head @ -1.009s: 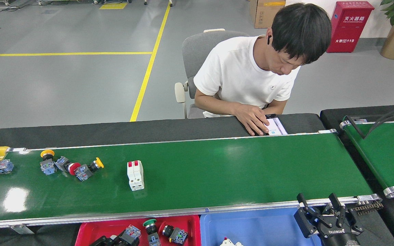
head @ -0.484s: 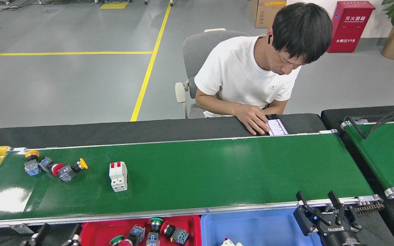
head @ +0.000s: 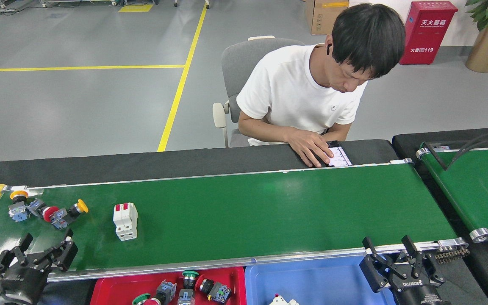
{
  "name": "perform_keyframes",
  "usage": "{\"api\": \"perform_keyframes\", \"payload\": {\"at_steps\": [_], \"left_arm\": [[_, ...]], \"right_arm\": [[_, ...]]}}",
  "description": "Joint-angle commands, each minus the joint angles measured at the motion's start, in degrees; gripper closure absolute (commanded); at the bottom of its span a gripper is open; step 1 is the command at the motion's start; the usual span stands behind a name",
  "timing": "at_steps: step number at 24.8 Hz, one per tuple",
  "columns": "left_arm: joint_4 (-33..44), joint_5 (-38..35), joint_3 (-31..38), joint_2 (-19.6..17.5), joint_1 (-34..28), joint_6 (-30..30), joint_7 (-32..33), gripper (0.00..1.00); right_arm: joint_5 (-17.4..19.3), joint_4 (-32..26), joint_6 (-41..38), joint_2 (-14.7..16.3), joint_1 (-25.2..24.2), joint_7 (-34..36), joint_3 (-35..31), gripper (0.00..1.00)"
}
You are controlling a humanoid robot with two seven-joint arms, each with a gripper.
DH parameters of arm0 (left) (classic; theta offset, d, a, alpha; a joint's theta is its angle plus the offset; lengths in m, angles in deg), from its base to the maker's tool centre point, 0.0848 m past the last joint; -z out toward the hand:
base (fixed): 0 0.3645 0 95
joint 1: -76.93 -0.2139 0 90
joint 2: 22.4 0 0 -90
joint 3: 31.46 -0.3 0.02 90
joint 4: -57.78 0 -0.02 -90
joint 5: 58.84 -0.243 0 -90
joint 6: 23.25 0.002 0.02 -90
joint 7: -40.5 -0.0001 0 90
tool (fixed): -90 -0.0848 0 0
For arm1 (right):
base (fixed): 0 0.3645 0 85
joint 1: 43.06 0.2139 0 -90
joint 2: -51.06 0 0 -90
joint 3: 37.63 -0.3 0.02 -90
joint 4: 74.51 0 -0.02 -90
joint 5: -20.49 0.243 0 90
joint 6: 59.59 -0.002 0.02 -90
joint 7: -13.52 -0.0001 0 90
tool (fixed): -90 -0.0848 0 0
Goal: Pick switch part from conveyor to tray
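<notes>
Your white two-pole switch part with red toggles lies on the glossy dark-green conveyor, left of centre, long axis near-to-far, toggles far. Coloured push-button switches cluster farther left. Since the earlier frame, the part has drifted left and your left claw has risen, fingers apart. Right claw also spread.

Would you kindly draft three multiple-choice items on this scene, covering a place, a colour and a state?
1. Where does the white breaker lie?
A. on the conveyor
B. in the blue tray
C. on the floor

2. What colour is the tray holding push-buttons?
A. red
B. green
C. white

3. How is the left gripper?
A. shut on the breaker
B. open, holding nothing
C. out of view

Answers:
1 A: it lies on the green belt, left of centre.
2 A: its rim is red.
3 B: its fingers are spread, with nothing between them.
</notes>
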Motion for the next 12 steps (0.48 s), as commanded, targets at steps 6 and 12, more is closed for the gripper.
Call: {"api": "perform_keyframes", "payload": {"at_steps": [6,12], "left_arm": [[-11.27,-0.18,-3.5,-4.27,7.11,1.89,-3.46,0.0],[-22.17,1.05,-7.01,-7.26,11.94,3.48,-6.54,0.38]], "right_arm": [[-0.02,-0.71,-0.41,-0.49,0.85,0.38,1.73,0.03],[-0.02,-0.71,-0.41,-1.19,0.59,0.38,1.73,0.03]]}}
